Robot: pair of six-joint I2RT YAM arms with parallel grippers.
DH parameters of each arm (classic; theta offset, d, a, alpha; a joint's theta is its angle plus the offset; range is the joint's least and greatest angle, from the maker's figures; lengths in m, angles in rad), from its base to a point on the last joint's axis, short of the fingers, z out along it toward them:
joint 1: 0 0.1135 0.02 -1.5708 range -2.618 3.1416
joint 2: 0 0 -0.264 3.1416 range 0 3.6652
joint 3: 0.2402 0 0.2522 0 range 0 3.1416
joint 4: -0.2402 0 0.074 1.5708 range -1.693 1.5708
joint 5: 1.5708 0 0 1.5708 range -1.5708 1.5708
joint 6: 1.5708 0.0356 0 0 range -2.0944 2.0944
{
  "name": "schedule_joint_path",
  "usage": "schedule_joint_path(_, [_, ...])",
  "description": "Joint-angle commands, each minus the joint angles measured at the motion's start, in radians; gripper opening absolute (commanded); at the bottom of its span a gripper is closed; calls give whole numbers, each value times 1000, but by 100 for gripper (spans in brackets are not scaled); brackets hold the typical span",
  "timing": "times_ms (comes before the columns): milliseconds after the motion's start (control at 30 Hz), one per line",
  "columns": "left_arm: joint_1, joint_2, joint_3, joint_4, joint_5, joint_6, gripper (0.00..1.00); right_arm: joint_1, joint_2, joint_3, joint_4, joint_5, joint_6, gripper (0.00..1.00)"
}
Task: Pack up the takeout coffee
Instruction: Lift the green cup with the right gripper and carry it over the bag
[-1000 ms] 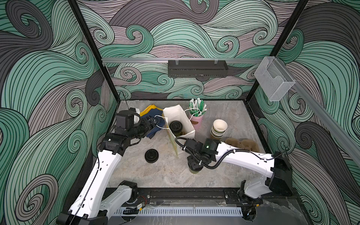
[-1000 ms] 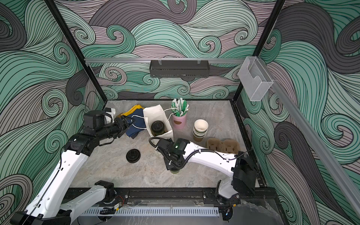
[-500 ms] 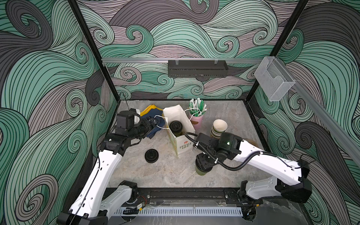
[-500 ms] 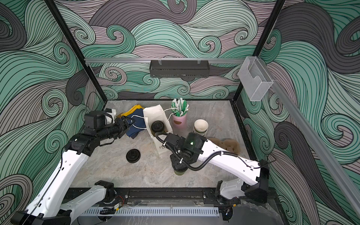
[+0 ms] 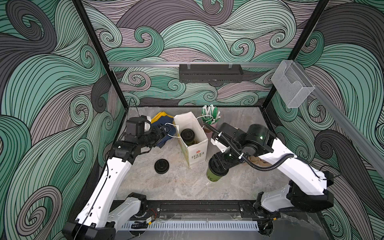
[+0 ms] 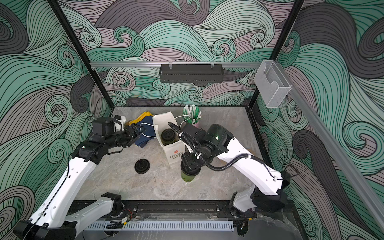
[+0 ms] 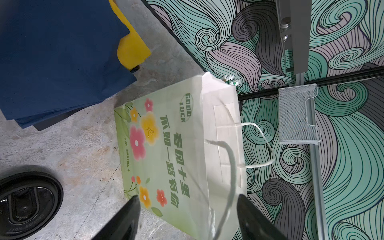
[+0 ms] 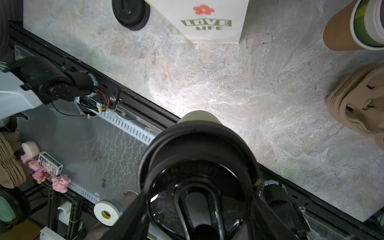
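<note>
Olive-green paper cup with black sip lid (image 5: pixel 215 176) hangs over the tabletop (image 5: pixel 166 187) at five o'clock from the white paper bag (image 5: pixel 196 154), with the right gripper (image 5: pixel 218 165) clamped on its lid for loading. Its twin (image 5: pixel 187 135) stands inside. Left gripper (image 5: pixel 165 129), spread, brackets the white cord handle (image 7: pixel 233 166), likely steadying it.

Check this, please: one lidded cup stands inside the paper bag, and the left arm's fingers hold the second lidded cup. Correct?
No: the right arm's fingers hold the second lidded cup, as the right wrist view shows. The rest is right.
</note>
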Motion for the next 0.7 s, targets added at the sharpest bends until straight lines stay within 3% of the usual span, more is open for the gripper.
schedule_joint_path(0, [5,6,5,12,17,21,75,-26,40,107,-114,-28,-65,66])
schedule_joint_path(167, [6,15,10,12,22,25,75,-68,118,287,-195,-32,-131,66])
schedule_joint_path(667, [7,29,15,10,26,36,75,-180,306,637,-193,-88,-208,66])
